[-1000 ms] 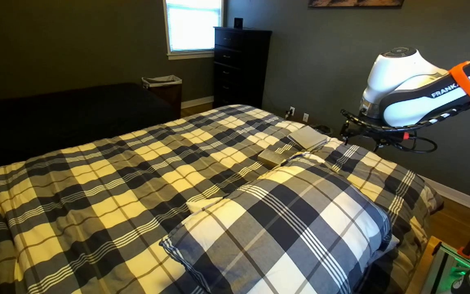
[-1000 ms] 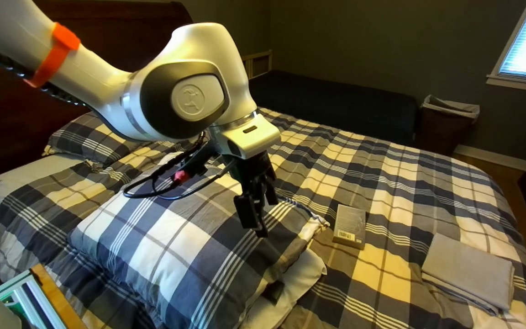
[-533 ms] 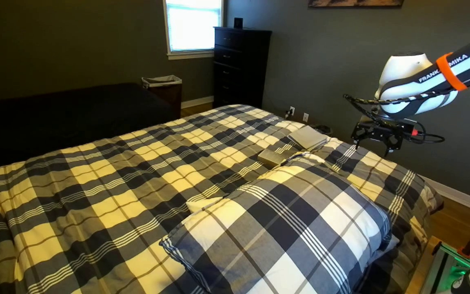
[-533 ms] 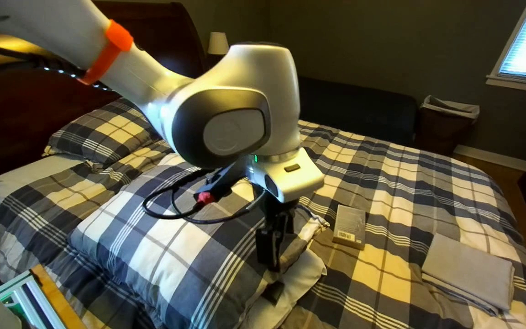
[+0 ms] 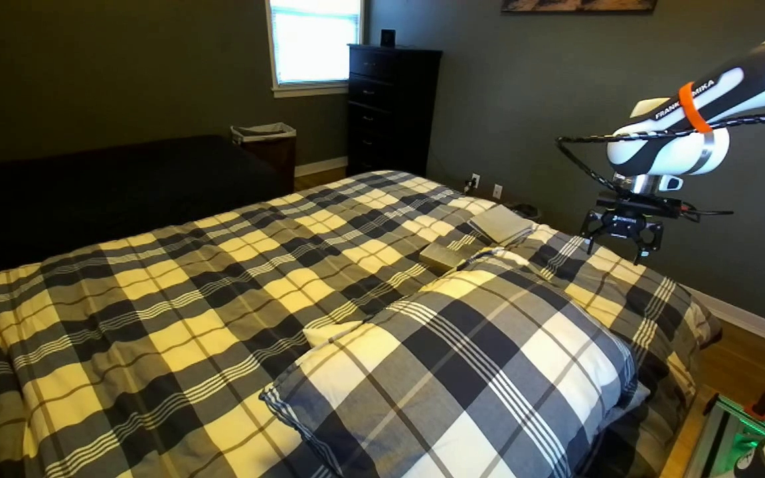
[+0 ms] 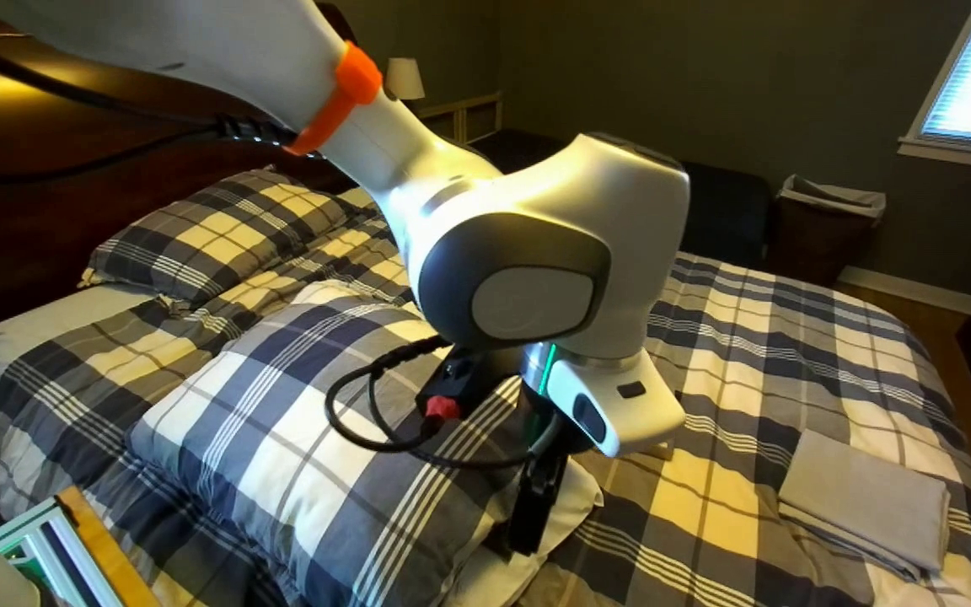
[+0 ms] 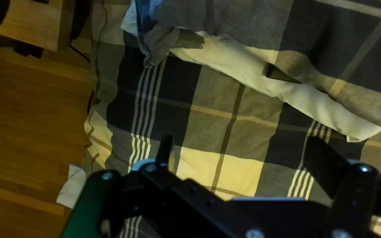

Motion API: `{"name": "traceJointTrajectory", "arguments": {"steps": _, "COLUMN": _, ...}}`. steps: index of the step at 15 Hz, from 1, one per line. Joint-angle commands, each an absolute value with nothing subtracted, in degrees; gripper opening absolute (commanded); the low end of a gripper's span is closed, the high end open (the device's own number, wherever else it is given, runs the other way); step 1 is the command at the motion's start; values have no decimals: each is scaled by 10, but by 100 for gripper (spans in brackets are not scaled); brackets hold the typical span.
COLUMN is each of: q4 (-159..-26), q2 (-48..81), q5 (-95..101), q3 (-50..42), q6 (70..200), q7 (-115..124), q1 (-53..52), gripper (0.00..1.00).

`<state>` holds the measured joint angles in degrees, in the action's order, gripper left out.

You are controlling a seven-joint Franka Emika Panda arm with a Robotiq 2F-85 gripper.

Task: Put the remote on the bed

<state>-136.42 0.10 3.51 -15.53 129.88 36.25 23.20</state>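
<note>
The bed [image 5: 276,285] has a plaid cover in yellow, black and grey-white and shows in both exterior views [image 6: 730,497]. A large plaid pillow [image 5: 462,372] lies on it over a white pillow [image 7: 230,62]. In the wrist view a small dark object [image 7: 281,74], perhaps an end of the remote, sticks out between the two pillows. The rest of it is hidden. My gripper [image 5: 613,253] is open and empty in the air beside the pillow's edge. In the wrist view its fingertips [image 7: 240,145] are wide apart over bare cover, away from the dark object.
A folded grey cloth [image 6: 865,502] lies on the bed. A box [image 5: 445,255] lies near the pillow. A wooden stand edge [image 7: 45,23] is beside the bed, with wood floor [image 7: 28,132] below. A dark dresser [image 5: 392,106] stands against the wall.
The arm has swung out past the pillow's edge and come lower. The gripper has turned and now points more straight down. It stays empty, and the things on the bed have not moved.
</note>
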Motion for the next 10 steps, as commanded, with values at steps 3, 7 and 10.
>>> {"name": "traceJointTrajectory", "arguments": {"steps": 3, "q4": -1337, "q2": 69, "q5": -41, "q3": -190, "q6": 1305, "q7": 301, "q1": 227, "gripper": 100}}
{"name": "traceJointTrajectory", "arguments": {"steps": 7, "q4": -1339, "q2": 106, "q5": -88, "q3": -202, "q6": 1334, "q7": 283, "q1": 229, "gripper": 100}}
{"name": "traceJointTrajectory", "arguments": {"steps": 10, "q4": -1337, "q2": 139, "q5": -144, "q3": -201, "q6": 1360, "q7": 227, "q1": 236, "gripper": 100}}
